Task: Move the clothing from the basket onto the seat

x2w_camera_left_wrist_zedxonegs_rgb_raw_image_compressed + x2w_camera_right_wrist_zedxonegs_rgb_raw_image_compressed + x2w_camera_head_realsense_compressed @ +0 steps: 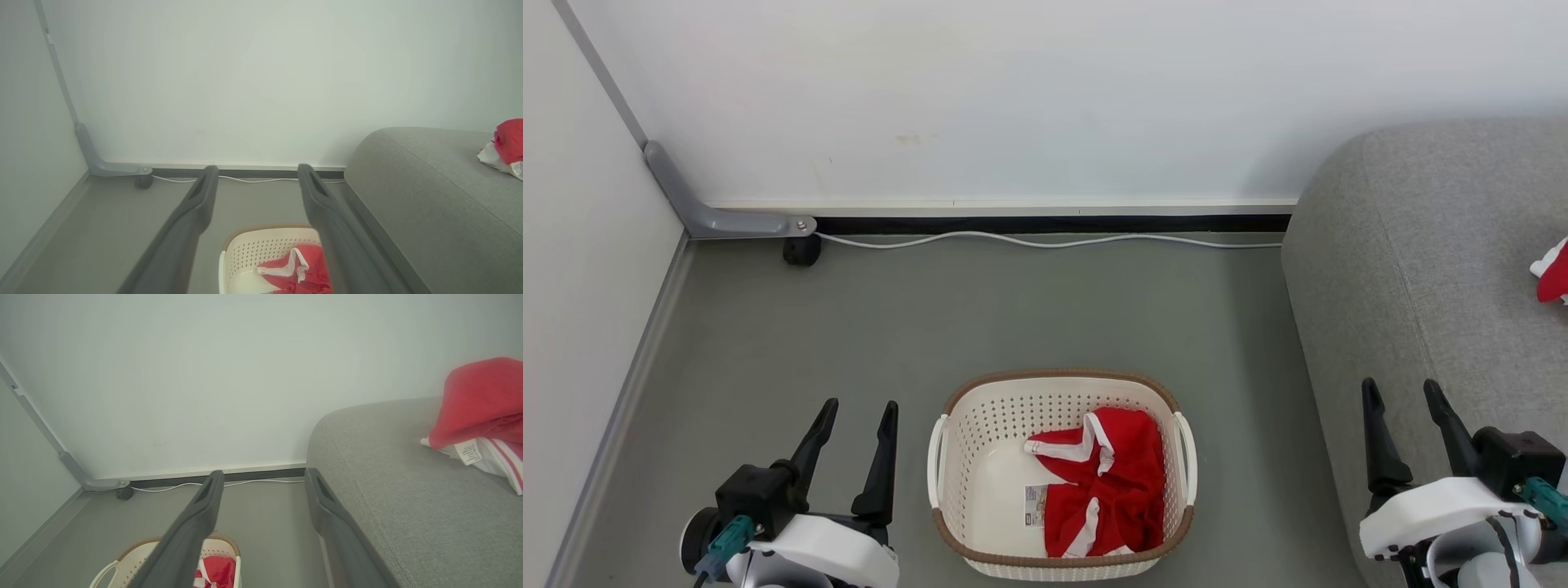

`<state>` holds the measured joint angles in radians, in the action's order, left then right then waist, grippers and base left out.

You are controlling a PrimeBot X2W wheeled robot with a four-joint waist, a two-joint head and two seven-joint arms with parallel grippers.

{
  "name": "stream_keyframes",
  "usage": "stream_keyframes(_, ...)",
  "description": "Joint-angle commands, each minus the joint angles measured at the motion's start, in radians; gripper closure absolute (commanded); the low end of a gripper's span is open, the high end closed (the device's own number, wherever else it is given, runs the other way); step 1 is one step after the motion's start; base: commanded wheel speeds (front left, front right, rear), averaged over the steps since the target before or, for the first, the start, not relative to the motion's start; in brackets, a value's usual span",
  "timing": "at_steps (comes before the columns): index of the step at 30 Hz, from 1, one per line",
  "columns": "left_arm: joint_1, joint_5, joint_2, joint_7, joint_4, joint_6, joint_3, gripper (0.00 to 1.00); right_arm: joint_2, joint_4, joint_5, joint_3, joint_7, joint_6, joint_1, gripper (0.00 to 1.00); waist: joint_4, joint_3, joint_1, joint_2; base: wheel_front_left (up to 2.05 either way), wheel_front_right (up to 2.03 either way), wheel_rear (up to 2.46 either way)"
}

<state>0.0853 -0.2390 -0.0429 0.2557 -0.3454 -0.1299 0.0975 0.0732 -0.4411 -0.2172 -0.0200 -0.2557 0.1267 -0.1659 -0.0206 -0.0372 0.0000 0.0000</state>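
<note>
Spread wide, empty: left pincer (860, 407) and right pincer (1401, 388). Between them, basket (1062, 376) holds red clothing (1115, 482); seat (1421, 245) beside right pincer.

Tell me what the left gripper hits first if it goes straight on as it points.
Probably the wall low down, near the white cable; the left gripper has only bare floor ahead before that. Depth is hard to judge.

Basket (1013, 408) open-topped; bare floor (890, 310) around; seat (1421, 245) flanks its right.
</note>
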Motion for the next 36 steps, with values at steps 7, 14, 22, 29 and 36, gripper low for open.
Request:
stream_keyframes(7,0.013,-0.009,-0.007,0.006,0.021,-0.001,-0.022,0.00,0.002,0.010,0.018,0.026,-0.006,0.004,0.000,0.00,0.011,0.001,0.0000,0.0000,0.00,0.00,0.00)
stream_keyframes(14,0.009,-0.009,-0.007,0.006,0.016,-0.001,-0.016,0.00,0.006,0.010,0.022,0.027,-0.006,0.004,-0.001,0.00,0.011,-0.005,0.0000,0.0000,0.00,0.00,0.00)
stream_keyframes(22,0.033,-0.021,-0.007,0.006,0.017,-0.001,-0.005,0.00,0.025,0.040,0.020,0.065,-0.006,0.004,-0.031,0.00,0.009,-0.075,0.0000,0.0000,0.00,0.00,0.00)
stream_keyframes(29,0.081,-0.034,-0.007,0.006,0.011,0.000,0.033,0.00,0.036,0.084,0.026,0.086,-0.006,0.004,-0.089,0.00,0.014,-0.187,0.0000,0.0000,0.00,0.00,0.00)
stream_keyframes(36,0.156,-0.044,-0.007,0.006,-0.007,0.000,0.095,0.00,0.041,0.121,0.031,0.095,-0.006,0.004,-0.161,0.00,0.024,-0.309,0.0000,0.0000,0.00,0.00,0.00)
